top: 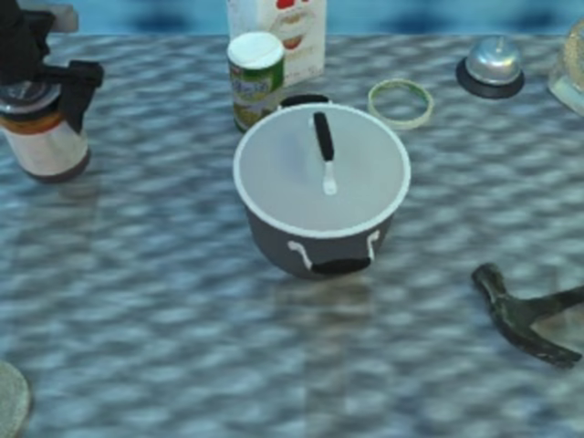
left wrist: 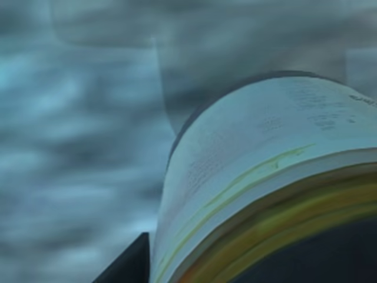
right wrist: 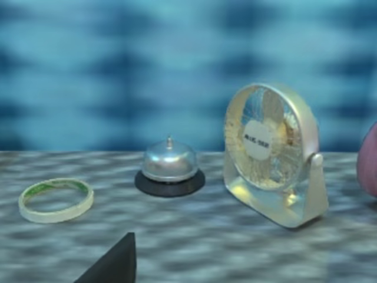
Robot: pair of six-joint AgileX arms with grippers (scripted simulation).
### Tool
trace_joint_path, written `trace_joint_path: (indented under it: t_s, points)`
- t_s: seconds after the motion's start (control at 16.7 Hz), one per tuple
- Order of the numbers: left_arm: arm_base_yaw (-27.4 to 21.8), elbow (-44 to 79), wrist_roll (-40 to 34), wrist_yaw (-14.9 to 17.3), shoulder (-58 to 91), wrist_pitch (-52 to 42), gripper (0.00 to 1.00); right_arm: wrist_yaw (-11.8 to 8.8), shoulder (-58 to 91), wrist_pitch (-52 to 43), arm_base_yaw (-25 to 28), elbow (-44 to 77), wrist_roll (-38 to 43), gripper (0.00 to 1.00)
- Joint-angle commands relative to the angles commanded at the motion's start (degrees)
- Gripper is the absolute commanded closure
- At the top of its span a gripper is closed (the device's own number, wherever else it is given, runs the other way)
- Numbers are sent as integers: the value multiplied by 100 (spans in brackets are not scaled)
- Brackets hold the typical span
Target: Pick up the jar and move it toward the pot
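Top view is showing the left gripper (top: 41,87) clamping the small white-labelled glass jar (top: 46,141), remaining well apart from the large dark grey white-rimmed pot (top: 319,182).

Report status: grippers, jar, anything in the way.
Left gripper clamped on jar, far left. Right arm out of top view. Pot mid-table, lid on. Nothing between them.

Matte black left end effector (top: 36,78)
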Motion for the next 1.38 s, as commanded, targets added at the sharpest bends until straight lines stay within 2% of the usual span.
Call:
trace_joint_path:
  t_s: [0.36, 0.78, 0.96, 1.38]
  points:
    - [83, -1413, -1, 1, -1703, -253, 100, 0, 0, 0, 0, 0, 0, 0]
    - [-1, -1521, -81, -15, -1786, -247, 100, 0, 0, 0, 0, 0, 0, 0]
    - [-362, -1592, -590, -89, -1669, -96, 100, 0, 0, 0, 0, 0, 0, 0]
    - [-1553, -1844, -2314, -277, -1340, 444, 100, 0, 0, 0, 0, 0, 0, 0]
